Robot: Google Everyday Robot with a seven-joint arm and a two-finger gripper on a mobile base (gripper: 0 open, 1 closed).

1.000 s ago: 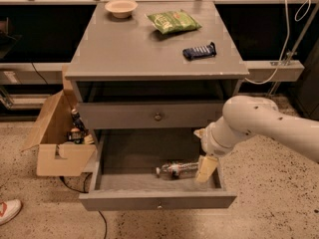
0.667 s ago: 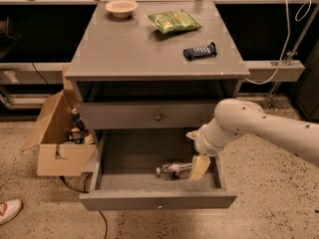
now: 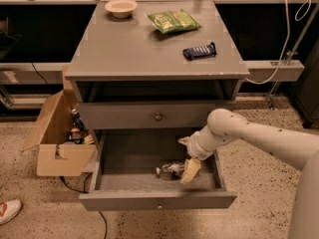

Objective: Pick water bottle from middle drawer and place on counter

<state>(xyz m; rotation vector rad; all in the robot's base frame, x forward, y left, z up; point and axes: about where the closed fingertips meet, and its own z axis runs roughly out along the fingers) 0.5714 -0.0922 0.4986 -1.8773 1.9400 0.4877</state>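
The water bottle (image 3: pixel 169 170) lies on its side on the grey floor of the open middle drawer (image 3: pixel 157 201), right of centre. My gripper (image 3: pixel 185 158) reaches down into the drawer from the right, just to the right of the bottle. It is open, and its pale lower finger (image 3: pixel 191 170) is right beside the bottle's end. The counter (image 3: pixel 144 51) is the grey cabinet top above the drawer.
On the counter are a small bowl (image 3: pixel 121 7), a green snack bag (image 3: pixel 173 21) and a dark wrapped bar (image 3: pixel 200 51). A shut drawer with a brassy knob (image 3: pixel 158 116) sits above the open one. An open cardboard box (image 3: pixel 56 143) with dark bottles stands to the left. A shoe (image 3: pixel 9 210) is at the bottom left.
My arm has swung left inside the drawer, bringing the gripper closer to the water bottle. The bottle has not moved.
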